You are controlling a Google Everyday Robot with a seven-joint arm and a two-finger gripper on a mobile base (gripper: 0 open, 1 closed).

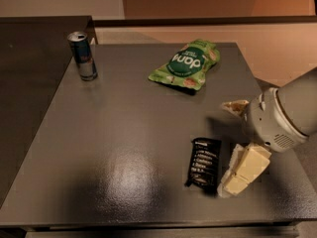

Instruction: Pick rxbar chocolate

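The rxbar chocolate (204, 161) is a small flat black wrapper with white text. It lies on the dark table (109, 133) near the front right. My gripper (229, 146) comes in from the right, low over the table and just right of the bar. It is open and empty. Its lower cream finger (245, 171) is right beside the bar's right edge; I cannot tell whether they touch. The upper finger (234, 106) is farther back, clear of the bar.
A green snack pouch (185, 63) lies at the back centre-right of the table. A slim metal can (82, 56) stands upright at the back left. A lower dark counter (29, 63) adjoins the table on the left. The table's right edge runs under my arm.
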